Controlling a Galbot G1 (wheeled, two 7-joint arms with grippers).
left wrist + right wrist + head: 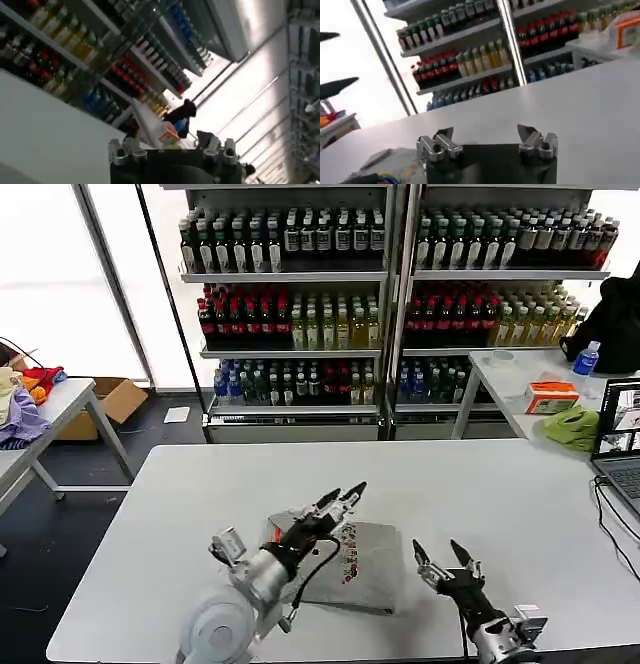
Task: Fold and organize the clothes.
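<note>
One of the clothes, a light grey shirt [375,572], lies folded flat on the white table [500,494], its small multicolour print [350,562] facing up. My left gripper [342,494] hovers open well above the shirt's far edge, holding nothing; its dark fingers [336,86] show spread apart in the right wrist view. To the right of the shirt, my right gripper [438,551] stands open and empty over bare tabletop. The right wrist view has the same gripper [485,132] with wide jaws, and a corner of the shirt [375,162] beside it.
Drink shelves [300,314] line the back. A side table at the right carries an orange box [551,396] and a lime-green cloth [572,427]. A laptop [620,434] and its cable sit at the table's right edge. Coloured fabrics [22,399] lie on a table at the left.
</note>
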